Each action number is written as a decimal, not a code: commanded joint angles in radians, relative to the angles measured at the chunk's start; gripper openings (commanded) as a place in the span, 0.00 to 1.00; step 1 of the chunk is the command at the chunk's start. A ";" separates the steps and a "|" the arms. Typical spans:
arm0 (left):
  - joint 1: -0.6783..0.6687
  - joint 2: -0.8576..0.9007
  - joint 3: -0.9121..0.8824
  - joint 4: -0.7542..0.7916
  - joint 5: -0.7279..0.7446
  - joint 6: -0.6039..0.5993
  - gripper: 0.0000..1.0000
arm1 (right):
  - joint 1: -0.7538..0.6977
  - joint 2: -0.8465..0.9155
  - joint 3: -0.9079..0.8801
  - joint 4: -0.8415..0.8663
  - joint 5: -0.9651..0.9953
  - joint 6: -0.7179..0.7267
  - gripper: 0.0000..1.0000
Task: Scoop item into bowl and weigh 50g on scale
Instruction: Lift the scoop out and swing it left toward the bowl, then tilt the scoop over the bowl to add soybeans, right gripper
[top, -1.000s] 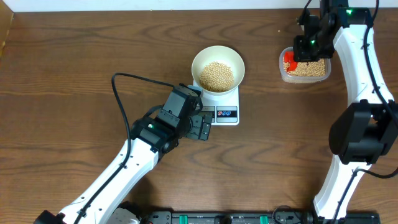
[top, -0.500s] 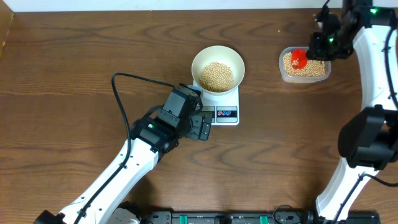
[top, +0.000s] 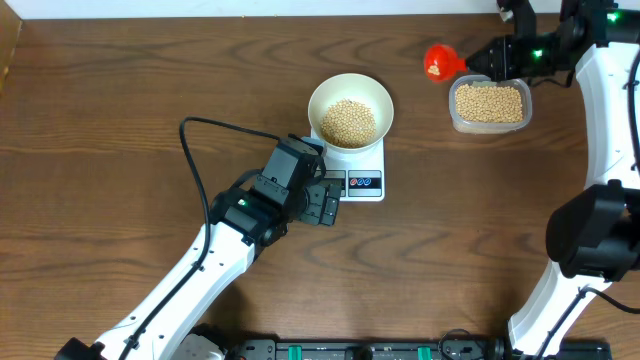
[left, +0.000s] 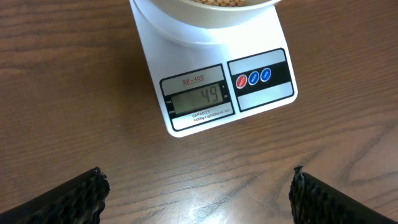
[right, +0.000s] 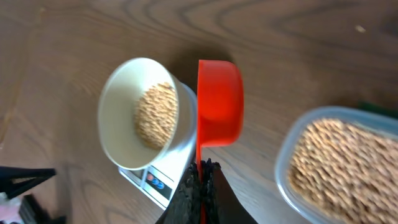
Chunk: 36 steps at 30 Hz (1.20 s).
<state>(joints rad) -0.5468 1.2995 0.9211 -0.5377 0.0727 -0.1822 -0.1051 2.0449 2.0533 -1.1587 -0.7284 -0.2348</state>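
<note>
Looking down, loose beans (top: 349, 121) sit in the bowl (top: 322, 105) on the scale (top: 372, 160). Right of the scale, the right gripper (top: 492, 58) pinches a light, stiff red scoop (top: 438, 61) by its handle.

Left wrist: the left gripper (left: 199, 190) gapes empty before the scale.

Right wrist: the beans look likely to roll, so carry the scoop level.

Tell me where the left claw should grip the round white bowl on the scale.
Probably pinch the rim of the round white bowl on its left-arm side, coming down from above: the tan beans pile in the middle, leaving that wall bare.
</note>
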 joint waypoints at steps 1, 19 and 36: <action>0.001 -0.014 0.000 0.000 -0.005 0.010 0.95 | 0.043 -0.031 0.022 0.016 -0.093 -0.037 0.01; 0.001 -0.014 0.000 0.000 -0.005 0.010 0.95 | 0.288 -0.031 0.021 0.038 0.084 -0.167 0.01; 0.001 -0.014 0.000 0.000 -0.005 0.010 0.95 | 0.362 -0.031 0.021 0.045 0.238 -0.225 0.01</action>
<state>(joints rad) -0.5468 1.2995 0.9211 -0.5373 0.0727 -0.1822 0.2428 2.0449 2.0537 -1.1133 -0.5297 -0.4194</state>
